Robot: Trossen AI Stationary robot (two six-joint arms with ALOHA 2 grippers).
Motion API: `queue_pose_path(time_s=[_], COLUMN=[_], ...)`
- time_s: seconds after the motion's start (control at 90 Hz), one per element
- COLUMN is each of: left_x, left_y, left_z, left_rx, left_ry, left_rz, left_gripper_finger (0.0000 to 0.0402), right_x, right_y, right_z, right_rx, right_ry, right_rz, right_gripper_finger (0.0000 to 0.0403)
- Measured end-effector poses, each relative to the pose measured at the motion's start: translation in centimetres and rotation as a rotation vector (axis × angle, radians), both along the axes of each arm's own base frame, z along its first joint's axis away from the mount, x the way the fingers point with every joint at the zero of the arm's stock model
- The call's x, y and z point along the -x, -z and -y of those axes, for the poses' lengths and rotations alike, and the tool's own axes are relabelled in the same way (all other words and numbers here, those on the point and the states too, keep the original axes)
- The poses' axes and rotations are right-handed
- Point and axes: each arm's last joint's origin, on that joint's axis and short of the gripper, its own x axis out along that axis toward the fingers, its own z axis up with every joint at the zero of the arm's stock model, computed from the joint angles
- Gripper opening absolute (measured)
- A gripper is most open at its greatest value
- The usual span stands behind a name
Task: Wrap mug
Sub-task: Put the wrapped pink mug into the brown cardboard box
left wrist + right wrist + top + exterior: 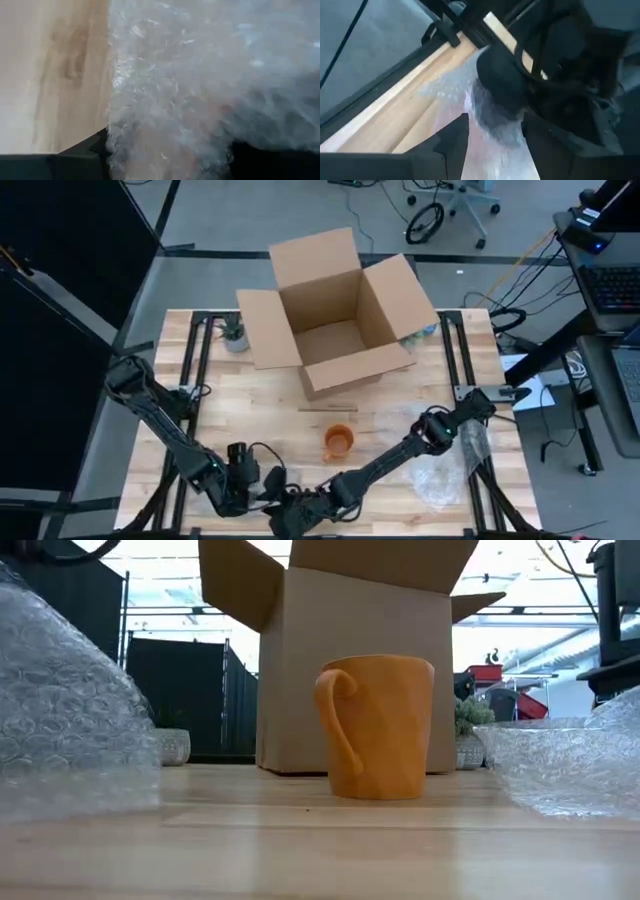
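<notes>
While the orange mug point(339, 441) is standing upright on the worktop point(260, 420), both end effectors are meeting at its near edge. The left end effector point(272, 498) and right end effector point(492, 137) are each gripping bubble wrap point(200, 85).

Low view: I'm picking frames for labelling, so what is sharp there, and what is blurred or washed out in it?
Low view: the orange mug is sharp; bubble wrap near the lens blurs at both sides; the room behind the cardboard box is overexposed.

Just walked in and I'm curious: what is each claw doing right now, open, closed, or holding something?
Left claw: bubble wrap fills its view; grip cannot be told.
Right claw: bubble wrap lies between its fingers; grip cannot be told.
</notes>
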Motion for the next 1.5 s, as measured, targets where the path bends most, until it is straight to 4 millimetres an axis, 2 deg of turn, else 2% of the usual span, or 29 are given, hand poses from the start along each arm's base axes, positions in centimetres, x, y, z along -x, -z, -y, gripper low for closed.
queue_pose_path(time_s=[0.144,0.322,0.356,0.533,0.7,0.878,1.067,1.156,1.244,1.333,1.5], left_x=[-1.1,-2.4,-2.6,-3.4,-4.3,-5.1,-5.5,-5.7,-5.7,-5.9,-6.8], left_y=[1.3,1.4,1.3,-1.2,-6.5,-10.9,-14.4,-15.5,-15.5,-15.7,-14.6], left_z=[0.4,0.3,0.2,0.8,1.4,0.7,-0.2,-0.4,-0.4,-0.5,-0.2], left_rx=[0.051,0.111,0.113,0.068,-0.025,-0.124,-0.179,-0.186,-0.189,-0.177,-0.202], left_ry=[0.059,0.094,0.094,0.165,0.196,0.238,0.283,0.303,0.334,0.331,0.376], left_rz=[-0.029,-0.009,-0.002,0.047,0.066,0.061,0.062,0.072,0.073,0.083,0.064], left_gripper_finger=[0.0180,0.0038,0.0025,0.0017,0.0015,0.0013,0.0013,0.0013,0.0013,0.0013,0.0013], right_x=[1.8,3.4,3.7,5.1,6.3,6.9,8.4,9.8,11.3,12.0,11.6], right_y=[-1.6,-1.5,-1.4,-1.0,-1.8,-3.2,-7.4,-10.3,-13.4,-16.1,-19.0], right_z=[-0.8,-1.7,-1.9,-3.6,-5.0,-4.6,-3.8,-3.3,-2.8,-2.2,-0.1], right_rx=[-0.183,-0.427,-0.459,-0.565,-0.589,-0.560,-0.569,-0.597,-0.611,-0.620,-0.559], right_ry=[0.084,0.208,0.222,0.265,0.274,0.287,0.240,0.206,0.174,0.128,0.095], right_rz=[-0.062,-0.194,-0.218,-0.275,-0.230,-0.214,-0.177,-0.151,-0.085,0.011,0.156], right_gripper_finger=[0.0173,0.0173,0.0172,0.0160,0.0150,0.0140,0.0132,0.0130,0.0130,0.0130,0.0130])
